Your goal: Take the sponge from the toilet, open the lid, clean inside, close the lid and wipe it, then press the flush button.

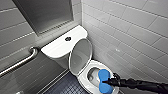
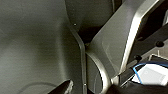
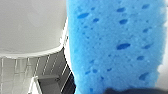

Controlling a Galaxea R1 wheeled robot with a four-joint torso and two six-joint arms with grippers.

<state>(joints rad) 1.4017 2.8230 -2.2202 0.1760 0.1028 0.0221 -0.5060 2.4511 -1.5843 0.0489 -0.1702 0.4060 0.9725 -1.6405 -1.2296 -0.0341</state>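
Observation:
The white toilet (image 1: 84, 77) stands in the corner with its lid (image 1: 80, 56) raised upright against the tank (image 1: 58, 46). My right arm reaches in from the right, and my right gripper (image 1: 110, 81) is shut on the bright blue sponge (image 1: 104, 80). The sponge hangs over the near side of the open bowl, partly covering its rim. Up close in the right wrist view, the porous sponge (image 3: 115, 45) sits beside a white part of the toilet (image 3: 30, 25). My left gripper (image 2: 87, 90) is open with nothing in it, near grey metal surfaces.
A dark flush button (image 1: 68, 38) sits on the tank cover. A metal grab bar (image 1: 20, 62) runs along the left wall. Tiled walls close in behind and on the right. The dark tiled floor (image 1: 66, 87) lies left of the bowl.

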